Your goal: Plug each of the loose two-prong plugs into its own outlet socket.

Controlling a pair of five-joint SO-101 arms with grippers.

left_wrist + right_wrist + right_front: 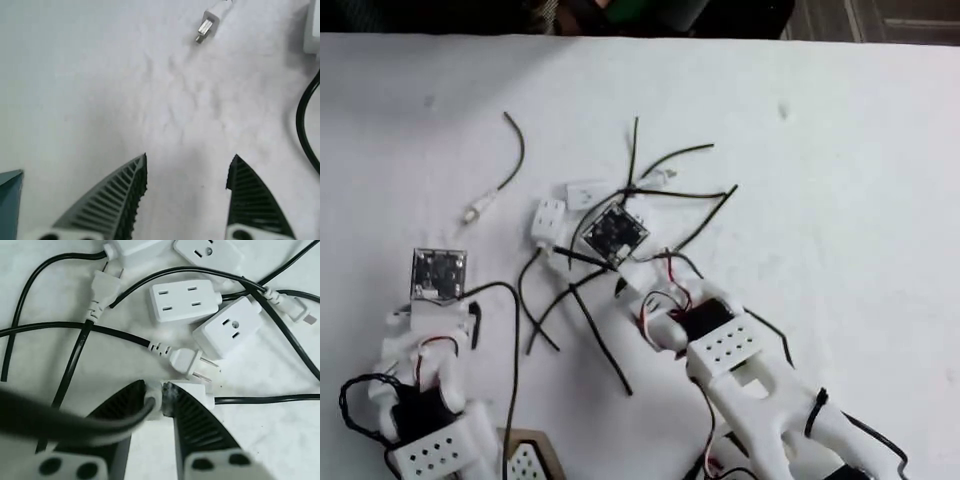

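My right gripper [156, 390] is shut on a white plug [192, 389] whose black cord [255, 400] trails away across the table. Just beyond it lies a loose two-prong plug [192, 362], and another two-prong plug [105, 285] rests farther off. Ahead sit a white two-socket outlet [185, 301] and a white grounded outlet [232, 327]. My left gripper [189, 159] hangs open over bare table, with a small white plug [205, 27] lying well ahead of it. From above, the right gripper [607, 233] is at the cable tangle and the left gripper [438, 262] sits near the front left.
Several black cords [570, 300] cross the table's middle between the arms. Two more white outlets [210, 251] lie at the far side of the tangle. Another outlet edge [313, 30] and a black cord [304, 115] lie beside the left gripper. The white table [840, 150] stretches to the right.
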